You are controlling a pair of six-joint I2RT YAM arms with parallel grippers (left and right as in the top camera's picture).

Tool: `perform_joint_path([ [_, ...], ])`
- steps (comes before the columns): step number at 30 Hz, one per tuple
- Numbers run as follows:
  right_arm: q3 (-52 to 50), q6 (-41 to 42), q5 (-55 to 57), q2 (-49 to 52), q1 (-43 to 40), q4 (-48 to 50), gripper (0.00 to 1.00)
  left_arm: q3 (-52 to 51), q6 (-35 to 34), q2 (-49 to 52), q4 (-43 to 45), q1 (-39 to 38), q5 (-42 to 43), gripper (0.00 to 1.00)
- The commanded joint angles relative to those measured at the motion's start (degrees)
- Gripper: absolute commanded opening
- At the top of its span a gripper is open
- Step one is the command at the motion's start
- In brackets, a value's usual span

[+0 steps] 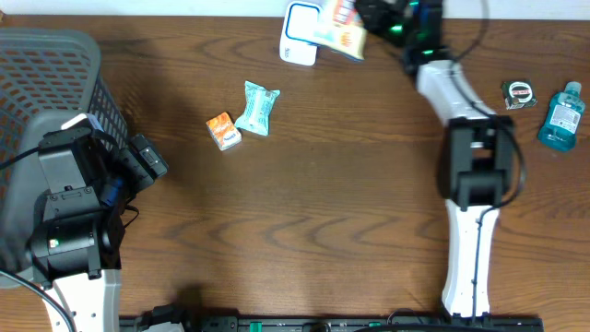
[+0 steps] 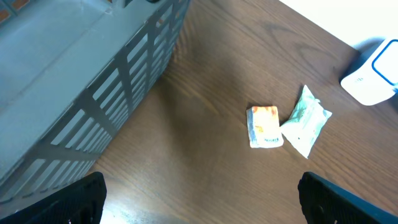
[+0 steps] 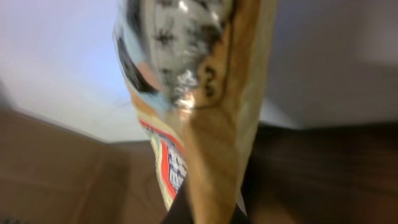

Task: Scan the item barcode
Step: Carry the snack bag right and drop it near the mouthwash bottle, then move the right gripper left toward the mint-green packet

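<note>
Step in hand: carrying the item away from the scanner to the right. The right gripper (image 1: 392,20) holds the snack packet (image 1: 337,28) at the top centre of the overhead view, beside the white scanner (image 1: 297,44).
Right jaws: pinching the packet's right end.
Left jaws: the left gripper (image 1: 145,162) is spread wide and holds nothing, at the lower left by the grey basket (image 1: 55,65).
Packet's place: off the table, its free end overlapping the scanner's right edge.
Long axis: roughly left to right across the frame, and the free end points left at the scanner.
Barcode: not discernible, because the right wrist view is blurred.
Next move, as a judgement: carry the packet to the right side of the table and release it there.
</note>
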Motion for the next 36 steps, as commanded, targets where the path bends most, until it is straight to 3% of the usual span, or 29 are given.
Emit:
perform_joint_path([
  [1,1.95,-6.38,-1.68,-6.88,-4.66,-5.38,0.01,0.31,-0.52,0.09,-0.04,0.35,-0.7,0.98],
  [16,1.95,-25.14,-1.16,-14.16,-23.17,-37.29,0.01,0.31,-0.52,0.09,-0.04,0.35,-0.7,0.98],
  [24,1.95,-32.76,22.6,-14.16,-27.08,-46.16,0.01,0.31,-0.52,0.09,-0.04,0.35,-0.7,0.98],
  [25,1.95,-33.24,25.77,-14.16,-27.34,-46.77,0.04,0.31,-0.52,0.09,-0.04,0.35,-0.7,0.98],
  [28,1.97,-33.9,33.86,-14.23,-27.89,-48.06,0.33,0.31,-0.52,0.09,-0.04,0.35,-0.7,0.98],
  [30,1.97,-33.9,38.93,-14.56,-27.98,-48.54,0.46,0.31,-0.52,0.09,-0.04,0.35,-0.7,0.98],
  [33,1.97,-33.9,45.13,-15.87,-27.98,-48.65,0.57,0.31,-0.52,0.09,-0.04,0.35,-0.7,0.98],
  [36,1.97,-34.49,44.98,-18.14,-27.96,-48.65,0.58,0.31,-0.52,0.09,-0.04,0.35,-0.7,0.98],
])
